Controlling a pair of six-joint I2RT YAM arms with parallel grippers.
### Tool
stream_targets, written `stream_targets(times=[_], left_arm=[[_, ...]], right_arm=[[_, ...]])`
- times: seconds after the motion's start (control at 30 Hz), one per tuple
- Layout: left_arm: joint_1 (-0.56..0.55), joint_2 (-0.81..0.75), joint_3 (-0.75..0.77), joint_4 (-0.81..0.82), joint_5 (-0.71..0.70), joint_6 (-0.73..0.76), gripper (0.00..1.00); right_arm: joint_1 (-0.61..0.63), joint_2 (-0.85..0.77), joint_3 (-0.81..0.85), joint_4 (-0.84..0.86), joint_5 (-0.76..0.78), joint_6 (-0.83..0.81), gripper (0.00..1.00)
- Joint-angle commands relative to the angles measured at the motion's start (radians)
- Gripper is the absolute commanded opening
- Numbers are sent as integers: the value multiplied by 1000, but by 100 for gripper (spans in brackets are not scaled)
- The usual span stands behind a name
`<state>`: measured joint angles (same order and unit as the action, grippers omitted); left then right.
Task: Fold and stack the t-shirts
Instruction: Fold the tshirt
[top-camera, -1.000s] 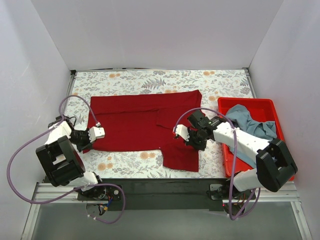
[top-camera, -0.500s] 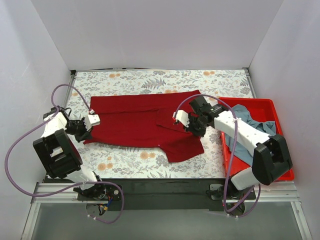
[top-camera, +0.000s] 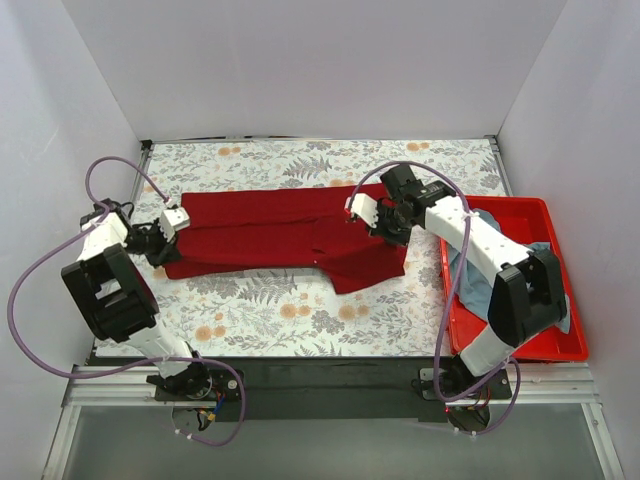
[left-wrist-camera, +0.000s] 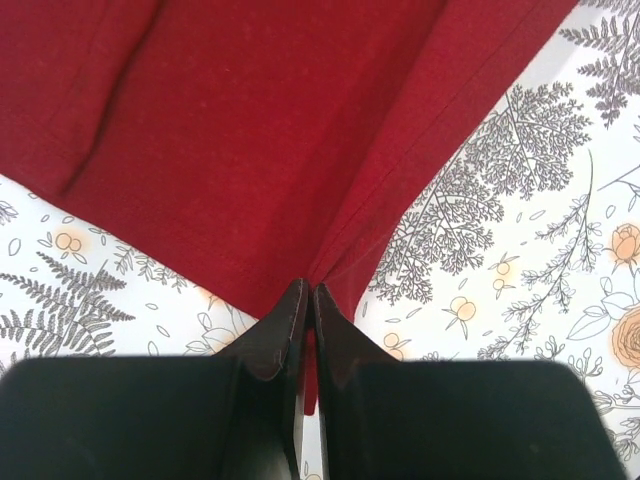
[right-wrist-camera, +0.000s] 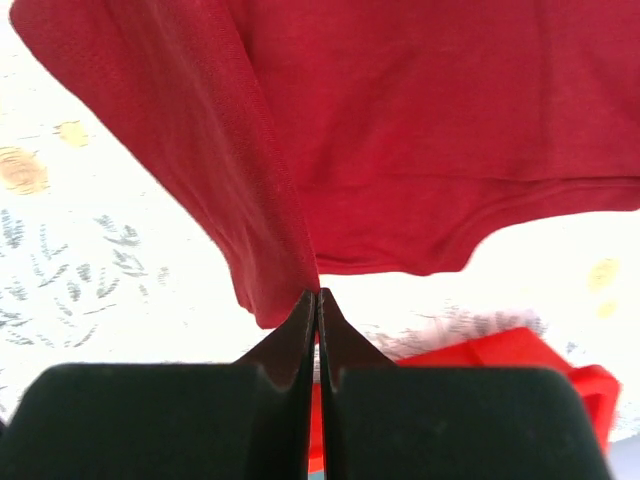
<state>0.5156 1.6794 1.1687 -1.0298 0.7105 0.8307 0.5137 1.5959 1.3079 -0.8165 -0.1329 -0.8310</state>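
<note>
In the red bin (top-camera: 528, 207) at the bench's (top-camera: 290, 318) right edge, the grey-blue t-shirt (top-camera: 472, 286) lies crumpled. Mid-bench, the dark red t-shirt (top-camera: 262, 235) lies with its long axis running left to right, and 1 flap juts toward the near edge at its right end. The left gripper (left-wrist-camera: 305, 292) has its jaws clenched on the shirt's left end. The right gripper (right-wrist-camera: 318, 295) pinches the cloth at the right end.

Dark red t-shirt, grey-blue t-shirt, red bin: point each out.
dark red t-shirt (top-camera: 260, 235), top external view, middle of its body
grey-blue t-shirt (top-camera: 468, 286), top external view, crumpled left part
red bin (top-camera: 505, 210), top external view, far wall
</note>
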Motion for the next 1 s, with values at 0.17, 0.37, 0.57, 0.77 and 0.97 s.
stream_targets(times=[0.17,0.37,0.57,0.77,0.97], left_arm=[[11,37,88,53,95,-80,0],[11,91,154,76,113,-139,0],[12,124,177,114,118,-174,0],[9,161,198,151,119,-205,0],[-8,195,218,178,113,-228,0]], right_arm=[[-29,90,177,-41,9,-71,1],[-47,170,270,-55,18,-109,1],[-66,239,358,-64,27,-140,1],[-76,305,427,-75,30,-161,1],[-78,351,459,-79,33,-177,1]])
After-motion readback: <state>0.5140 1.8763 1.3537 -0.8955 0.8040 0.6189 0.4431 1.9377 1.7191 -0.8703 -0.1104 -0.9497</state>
